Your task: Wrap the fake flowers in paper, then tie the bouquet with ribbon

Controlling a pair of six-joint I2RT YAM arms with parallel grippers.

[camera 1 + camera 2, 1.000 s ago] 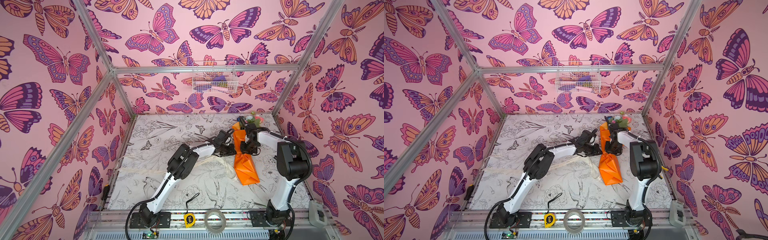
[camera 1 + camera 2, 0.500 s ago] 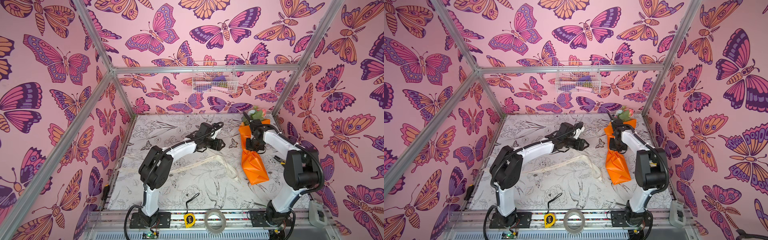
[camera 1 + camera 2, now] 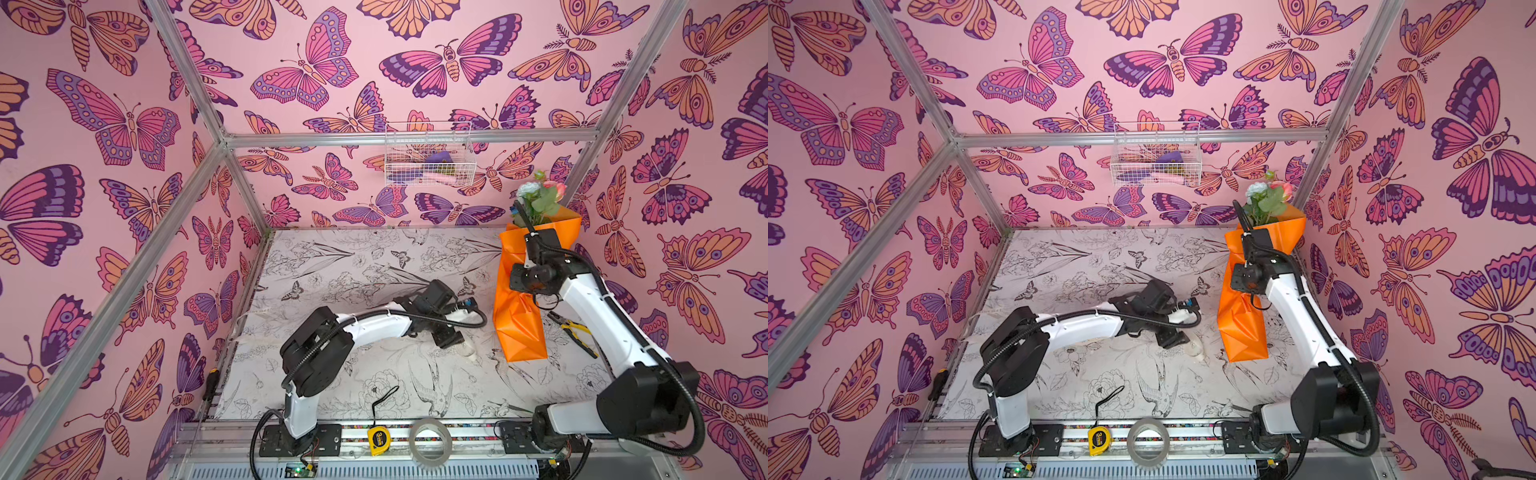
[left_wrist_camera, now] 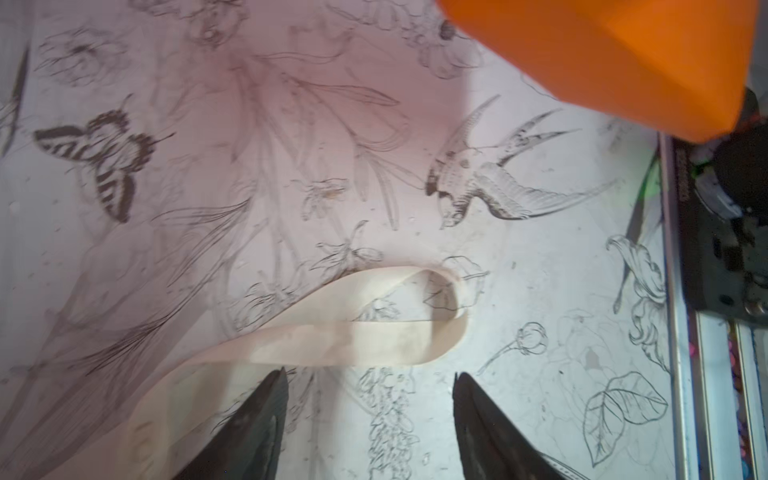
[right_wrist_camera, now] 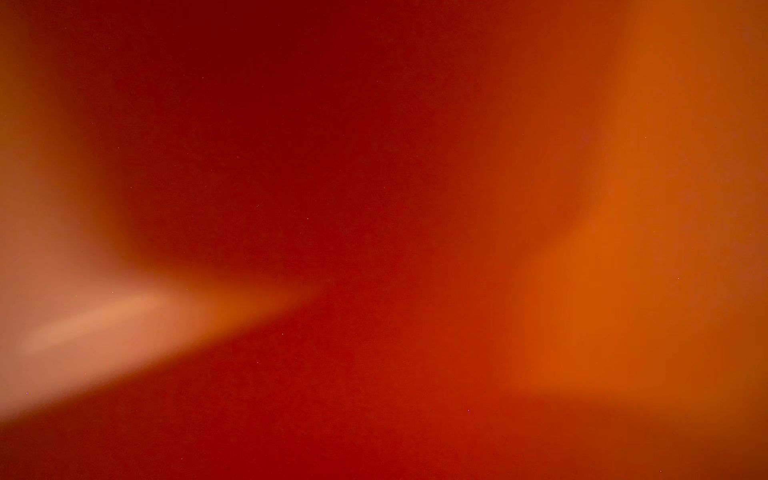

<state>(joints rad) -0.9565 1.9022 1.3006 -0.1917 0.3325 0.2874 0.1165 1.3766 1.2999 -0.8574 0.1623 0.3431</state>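
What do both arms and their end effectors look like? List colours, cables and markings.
Left arm and right arm: white link shells, black joint housings, a black corrugated cable hose along each, fastened with white ties. Left end effector: two dark, tapered fingers. No markings legible.

Bright even light; bouquet (image 5: 623, 249) close, unfocused

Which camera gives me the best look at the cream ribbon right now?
The left wrist view: the ribbon lies looped on the mat, just ahead of the open left gripper. In both top views only a pale bit of it shows beside that gripper. The right wrist view shows only the bouquet as an orange blur.
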